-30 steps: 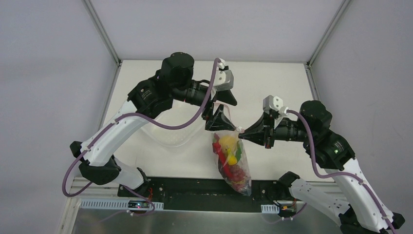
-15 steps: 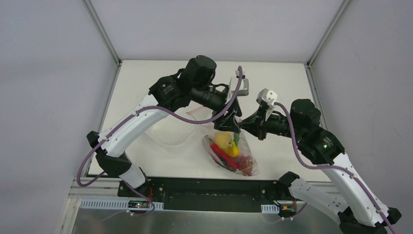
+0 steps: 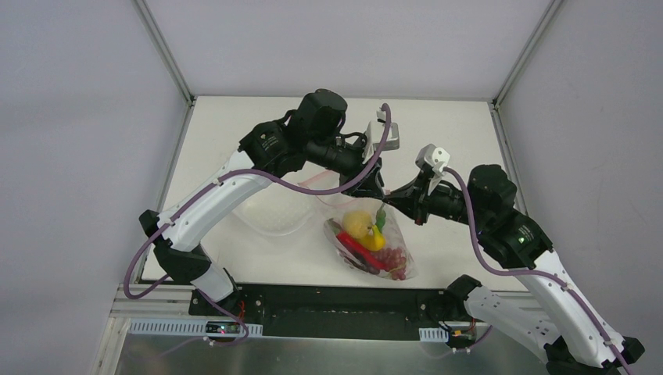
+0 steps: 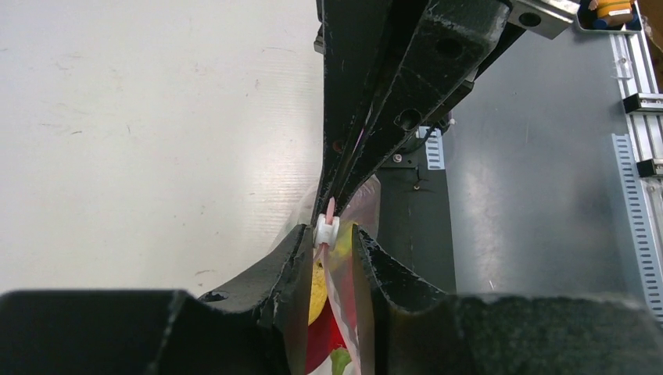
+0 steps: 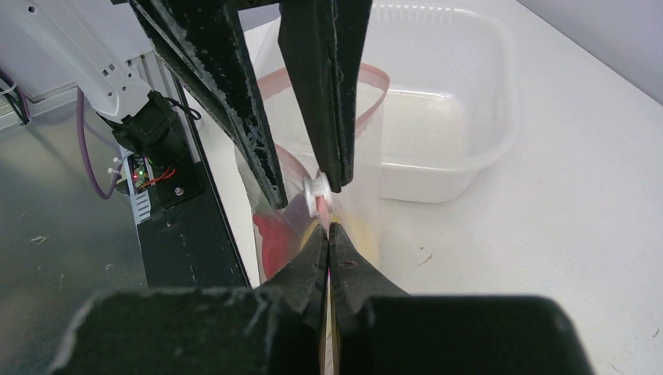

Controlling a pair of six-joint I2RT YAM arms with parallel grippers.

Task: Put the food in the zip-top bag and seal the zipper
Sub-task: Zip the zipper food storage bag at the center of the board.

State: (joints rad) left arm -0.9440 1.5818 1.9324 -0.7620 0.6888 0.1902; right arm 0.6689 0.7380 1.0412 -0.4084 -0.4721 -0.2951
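The zip-top bag [image 3: 338,242] hangs near the table's front edge. Inside it are a round yellow fruit [image 3: 358,224], a red chili [image 3: 361,250], a dark red grape bunch [image 3: 395,262] and a green chili [image 3: 380,217]. My right gripper [image 3: 388,203] [image 5: 328,228] is shut on the bag's mouth edge, and the pink zipper [image 5: 375,78] runs between its fingers. My left gripper [image 3: 374,190] [image 4: 332,234] faces it tip to tip. Its jaws stand narrowly open around the zipper's white slider [image 4: 326,232] [image 5: 317,188], touching it on one side only.
A white translucent tub [image 3: 274,215] [image 5: 446,101] stands on the table just left of the bag, under the left arm. The black base strip [image 3: 328,301] runs along the table's front edge, close to the bag's lower end.
My left gripper moved down at the bag's mouth, and its jaws narrowed around the white slider. My right gripper shifted back, still gripping, and the bag swung round beneath it.
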